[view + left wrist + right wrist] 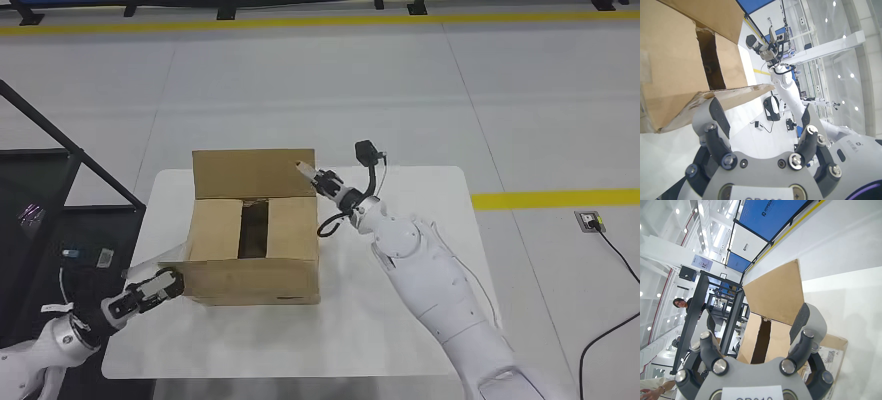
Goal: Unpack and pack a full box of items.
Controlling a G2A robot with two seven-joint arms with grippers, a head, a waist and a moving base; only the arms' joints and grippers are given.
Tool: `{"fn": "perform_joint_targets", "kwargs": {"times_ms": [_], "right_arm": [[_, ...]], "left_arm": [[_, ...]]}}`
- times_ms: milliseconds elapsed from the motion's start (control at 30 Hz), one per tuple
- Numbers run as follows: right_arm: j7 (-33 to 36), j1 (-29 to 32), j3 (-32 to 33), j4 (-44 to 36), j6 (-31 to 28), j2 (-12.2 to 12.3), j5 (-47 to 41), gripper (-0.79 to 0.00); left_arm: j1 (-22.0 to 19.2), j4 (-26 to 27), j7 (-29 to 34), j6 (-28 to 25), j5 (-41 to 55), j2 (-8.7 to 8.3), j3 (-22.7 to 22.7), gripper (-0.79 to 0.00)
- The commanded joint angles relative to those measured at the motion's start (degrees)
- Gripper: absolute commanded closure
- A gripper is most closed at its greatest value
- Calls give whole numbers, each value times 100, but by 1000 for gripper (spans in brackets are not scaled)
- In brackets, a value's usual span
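My left gripper (165, 287) is hovering with jaws spread at the near-left corner of the box (255, 272), one finger just beside a raised flap edge. The box is sitting on the table (420, 210). Its dark top slot is running near-to-far. My right gripper (318, 181), also spread, is hovering beside the upright far flap (250, 172). I judge it the nearer hand for that flap.

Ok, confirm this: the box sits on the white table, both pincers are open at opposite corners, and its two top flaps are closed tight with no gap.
Not quite: the two top flaps are not closed tight. The top view shows a dark gap between them. The rest holds: box on the white table, left pincer and right pincer open at opposite corners.
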State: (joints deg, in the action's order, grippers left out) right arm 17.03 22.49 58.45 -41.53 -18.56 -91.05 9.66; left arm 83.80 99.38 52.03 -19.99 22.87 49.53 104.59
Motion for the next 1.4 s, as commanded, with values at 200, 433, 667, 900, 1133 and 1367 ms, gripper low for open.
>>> {"fn": "perform_joint_targets", "kwargs": {"times_ms": [200, 433, 667, 900, 1133, 1367], "right_arm": [[-518, -695, -84, 1511, -229, -208, -75, -785], [-389, -958, -160, 2259, -733, -414, -292, -785], [-78, -1128, -247, 2566, -1037, -593, -360, -785], [598, -1175, -26, 2720, -1824, -628, -941, -785], [348, -1244, -96, 2834, -1554, -696, -726, -785], [-218, -1276, -192, 2935, -1275, -758, -396, -785]], "left_arm": [[-309, -134, -634, 333, -506, 39, -411, -785], [-456, -223, -1166, 567, -925, 77, -640, -785], [-572, -283, -1555, 633, -1194, 109, -738, -785], [-704, -414, -1571, 862, -1342, 117, -781, -785], [-989, -645, -1684, 1005, -1620, 158, -1141, -785], [-1063, -781, -1758, 988, -1702, 177, -1178, -785]]}}
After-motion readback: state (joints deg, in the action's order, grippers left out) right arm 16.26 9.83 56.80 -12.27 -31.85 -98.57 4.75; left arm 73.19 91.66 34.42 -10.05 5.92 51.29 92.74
